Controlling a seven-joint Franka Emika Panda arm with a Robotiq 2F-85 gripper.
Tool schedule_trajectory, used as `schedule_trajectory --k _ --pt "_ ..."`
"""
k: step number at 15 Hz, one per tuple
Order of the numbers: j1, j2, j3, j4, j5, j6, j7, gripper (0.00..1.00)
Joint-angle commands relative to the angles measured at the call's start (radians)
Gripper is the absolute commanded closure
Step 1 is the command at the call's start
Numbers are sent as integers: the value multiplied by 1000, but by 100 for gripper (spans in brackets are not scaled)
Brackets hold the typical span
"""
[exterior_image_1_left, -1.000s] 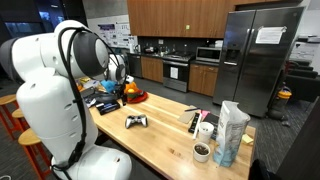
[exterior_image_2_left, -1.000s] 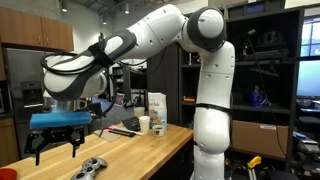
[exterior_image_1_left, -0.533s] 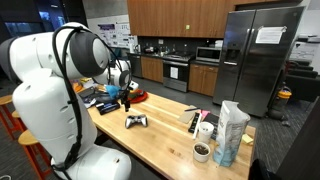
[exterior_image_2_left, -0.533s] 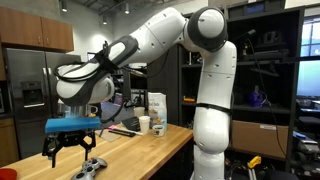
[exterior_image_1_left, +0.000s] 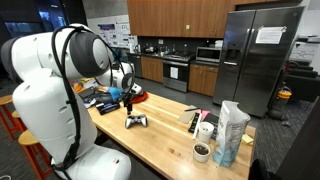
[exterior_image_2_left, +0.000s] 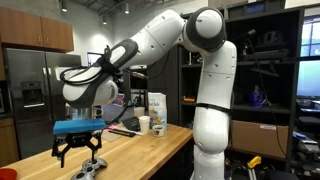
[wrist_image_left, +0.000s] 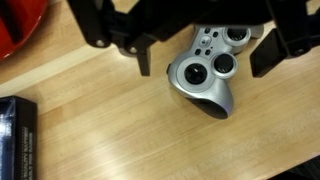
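A silver and black game controller (wrist_image_left: 205, 75) lies flat on the wooden table (wrist_image_left: 110, 120). In the wrist view it sits directly below my gripper (wrist_image_left: 205, 62), between the two black fingers (wrist_image_left: 146, 62). The jaws stand wide apart and open, and nothing is held. In both exterior views the gripper (exterior_image_1_left: 127, 100) (exterior_image_2_left: 78, 153) hangs a short way above the controller (exterior_image_1_left: 136, 121) (exterior_image_2_left: 91, 166), with its fingers pointing down. The fingertips do not touch the table.
A red bowl (exterior_image_1_left: 135, 96) (wrist_image_left: 20, 25) and a black box (wrist_image_left: 15, 135) lie close to the controller. Toward the table's other end stand a white bag (exterior_image_1_left: 230, 132) and two white cups (exterior_image_1_left: 205, 130). Wooden stools (exterior_image_1_left: 12, 118) stand beside the table.
The arm has carried the open gripper sideways and down over the controller. The controller has not moved.
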Motion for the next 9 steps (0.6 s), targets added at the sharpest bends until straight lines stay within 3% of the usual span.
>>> schedule_trajectory --k 1,9 --pt "-10 6 -12 -6 21 6 -3 0" --pt "-15 67 -20 11 20 15 4 0"
